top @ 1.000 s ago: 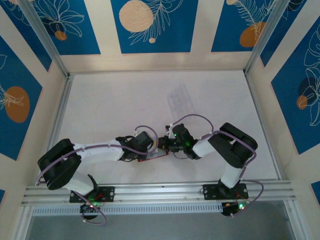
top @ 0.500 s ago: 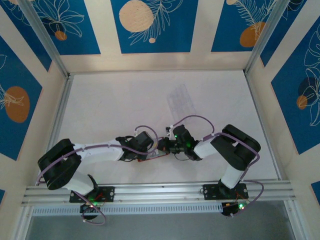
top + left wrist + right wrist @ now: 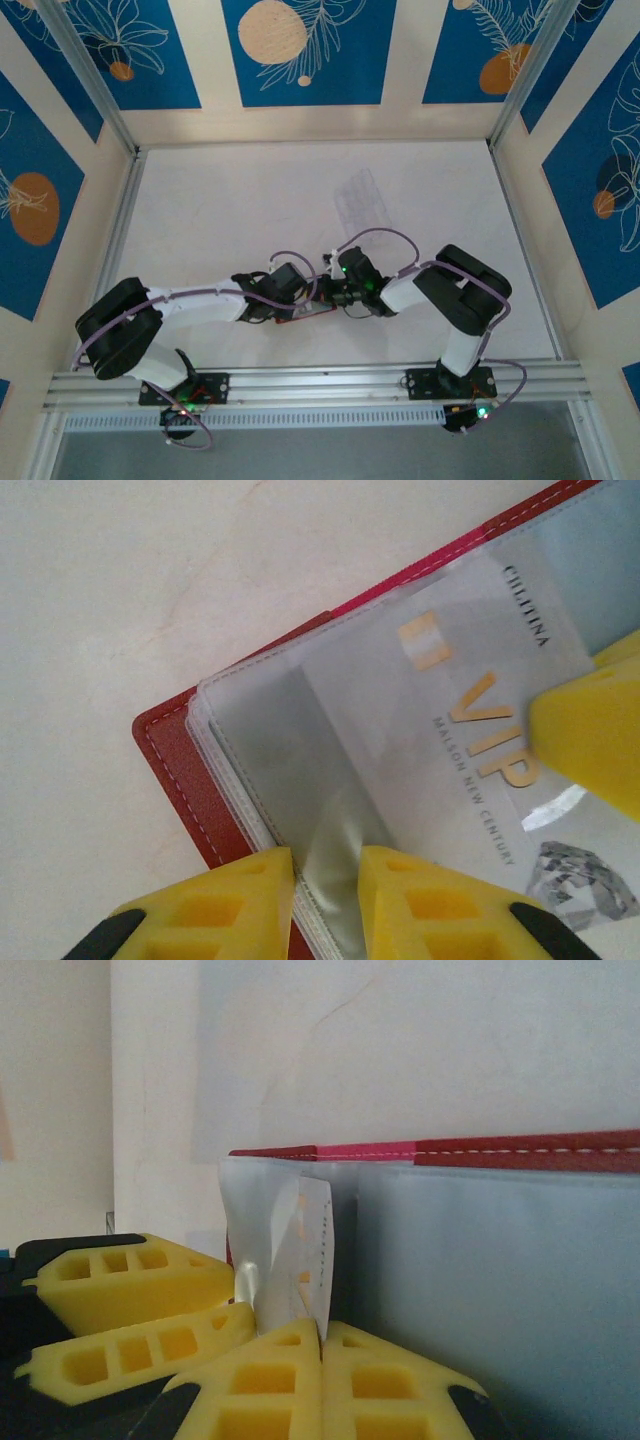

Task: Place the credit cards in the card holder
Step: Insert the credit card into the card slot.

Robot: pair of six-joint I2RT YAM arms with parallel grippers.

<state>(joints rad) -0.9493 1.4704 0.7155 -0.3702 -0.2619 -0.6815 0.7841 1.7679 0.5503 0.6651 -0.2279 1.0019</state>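
Right arm has edged left and a bit farther vs 1 s ago, wrist nudged toward the L tool (image 3: 325, 875); L arm looks unchanged. Prob. means the VIP card (image 3: 470, 730) is being fed deeper into its pocket: insert under way, not done.

R tool (image 3: 322, 1355) is pinched shut on the card, seen edge-on. L tool is narrow, fingers parted over the holder's clear sleeves. Card holder (image 3: 170, 745) lies open on the bench (image 3: 120, 580), near-centre, btwn both tools.

How deep the card sits: can't tell, glare. From above, arms cover most of the holder. Farther back, clear tray (image 3: 362, 198), contents unreadable.
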